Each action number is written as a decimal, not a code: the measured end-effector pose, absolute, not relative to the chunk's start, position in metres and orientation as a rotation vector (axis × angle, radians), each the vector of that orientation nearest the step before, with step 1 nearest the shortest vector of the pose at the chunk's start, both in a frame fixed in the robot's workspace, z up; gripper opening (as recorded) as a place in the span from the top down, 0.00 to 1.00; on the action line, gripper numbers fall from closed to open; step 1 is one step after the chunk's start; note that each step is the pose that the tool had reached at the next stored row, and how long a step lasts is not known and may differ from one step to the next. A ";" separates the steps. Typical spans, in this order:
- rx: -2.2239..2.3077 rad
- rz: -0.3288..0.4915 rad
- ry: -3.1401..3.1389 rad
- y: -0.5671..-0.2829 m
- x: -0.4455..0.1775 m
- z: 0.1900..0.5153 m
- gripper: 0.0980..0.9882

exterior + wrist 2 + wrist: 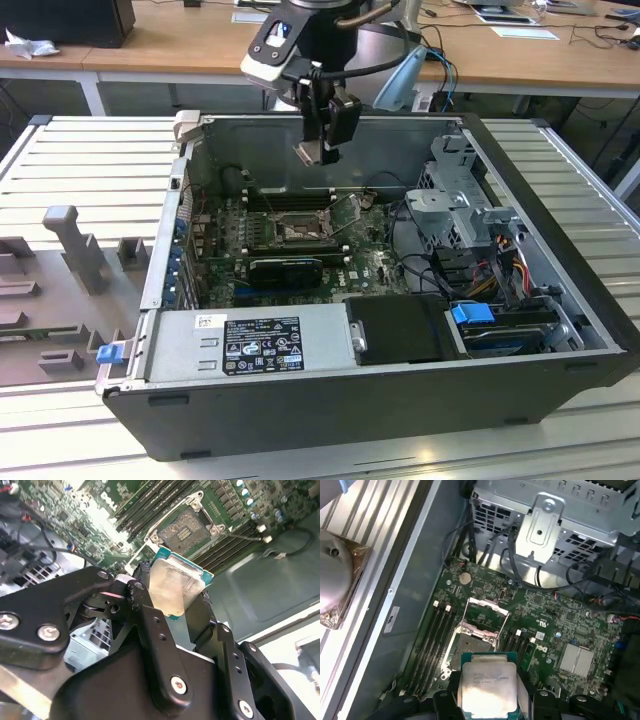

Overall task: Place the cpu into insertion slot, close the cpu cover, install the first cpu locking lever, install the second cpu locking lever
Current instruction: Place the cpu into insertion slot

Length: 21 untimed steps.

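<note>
My gripper [322,150] hangs above the open computer case, over its motherboard, shut on the cpu [308,152]. In both wrist views the cpu [175,587] [487,685] is a silvery square chip with a teal edge, pinched on two opposite sides by the black fingers [145,605]. The insertion slot [297,228] [190,527] [470,647] lies bare on the green motherboard, below and apart from the chip. The cpu cover [486,612], a thin silvery frame, stands swung up at the slot's side toward the drive cage.
Long memory slots [437,635] flank the socket. A black card [285,268] lies just in front of it, with a silver power supply [250,345] nearer still. A drive cage [460,200] and cables [500,260] crowd the exterior view's right. Grey fixtures [70,250] sit outside the case.
</note>
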<state>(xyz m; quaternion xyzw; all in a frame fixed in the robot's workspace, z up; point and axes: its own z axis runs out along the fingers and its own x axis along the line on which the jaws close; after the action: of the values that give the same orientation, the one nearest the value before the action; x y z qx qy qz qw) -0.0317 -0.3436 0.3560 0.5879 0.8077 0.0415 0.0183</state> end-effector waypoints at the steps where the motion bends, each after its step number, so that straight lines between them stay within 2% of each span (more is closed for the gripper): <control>1: 1.861 0.128 2.481 -0.344 -0.032 0.355 0.52; 21: 2.347 0.111 2.002 -0.344 -0.032 0.347 0.52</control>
<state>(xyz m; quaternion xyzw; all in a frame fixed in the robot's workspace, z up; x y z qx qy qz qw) -0.0317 -0.3436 0.3472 0.7600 0.6484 0.0361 0.0275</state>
